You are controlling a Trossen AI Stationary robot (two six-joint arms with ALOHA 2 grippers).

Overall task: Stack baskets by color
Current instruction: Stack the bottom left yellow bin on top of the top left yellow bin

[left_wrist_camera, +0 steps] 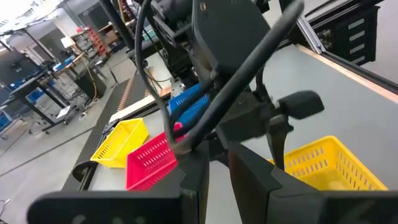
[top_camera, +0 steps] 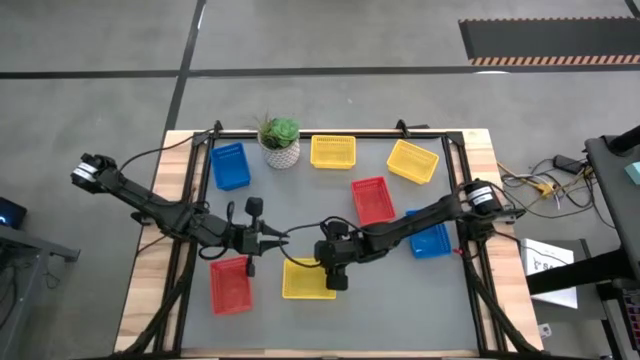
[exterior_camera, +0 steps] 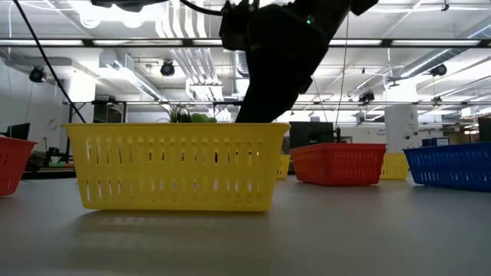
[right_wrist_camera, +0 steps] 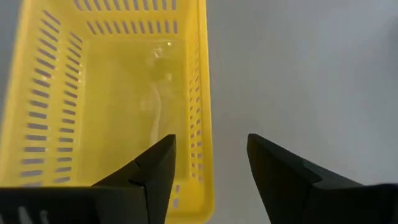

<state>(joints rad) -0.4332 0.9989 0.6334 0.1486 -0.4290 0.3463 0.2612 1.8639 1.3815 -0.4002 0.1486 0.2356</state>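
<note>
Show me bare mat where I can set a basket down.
Open patches: between the blue basket and the red basket, and the front right corner beyond the yellow basket. Crowded: front middle, where left gripper and right gripper meet.

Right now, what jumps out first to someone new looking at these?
The right gripper hangs open astride the side wall of the front yellow basket, one finger inside, one outside. Loose baskets dot the grey mat: red, blue and two more yellow further back, beside a potted plant. The left gripper waits mid-table above another red basket.
</note>
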